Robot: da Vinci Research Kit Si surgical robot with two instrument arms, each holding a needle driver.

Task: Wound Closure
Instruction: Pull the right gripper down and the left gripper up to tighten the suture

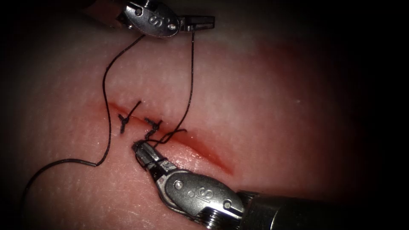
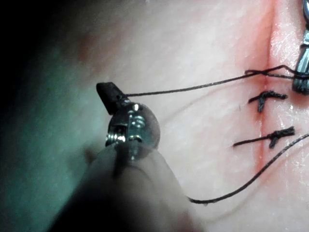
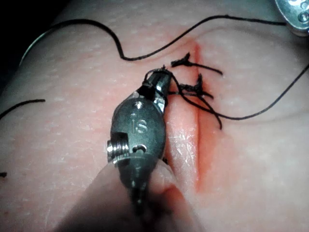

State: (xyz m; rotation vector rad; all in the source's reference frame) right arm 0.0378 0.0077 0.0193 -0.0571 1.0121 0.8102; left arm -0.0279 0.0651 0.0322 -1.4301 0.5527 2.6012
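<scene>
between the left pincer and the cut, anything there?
Endoscope view: one slack thread runs from the left pincer down to the cut, over bare tissue; right pincer has thread looped around its jaws there.

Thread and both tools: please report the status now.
Left tool shut on thread, above the cut. Right tool shut, thread looped around its jaws, beside the cut. Needle free on tissue, lower left. Two knots tied.

Blk thread [image 1: 190, 81], pink tissue [image 1: 264, 110]
</scene>
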